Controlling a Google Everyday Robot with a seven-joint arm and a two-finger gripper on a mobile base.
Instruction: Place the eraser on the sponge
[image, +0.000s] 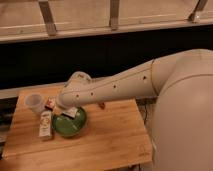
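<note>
Far left, back corner of the wooden table (112, 137): translucent cup (33, 101), upright. Just in front of it, small bottle (45, 125) with a tan label, lying flat, long axis running front to back.

Red-and-white patch just right of the cup and behind the bottle: part of the gripper. Shows between the cup and the wrist. Touching the cup or not, can't tell from here.

Green plate (67, 129) is next, right of the bottle, near it. Gripper (70, 111) is well up over the plate's back rim, mostly tucked under the wrist. Only a pale and dark patch and the red-and-white patch of it show. Fingers together. Whether anything is pinched between them, can't tell.

Arm (115, 87) slants up and to the right from there, white, with a row of dark dots along its side. Under it, a small reddish object (101, 105) lies on the table past the plate's right side.

Far right: the robot's white body (185, 115) stands off the table's right edge.
</note>
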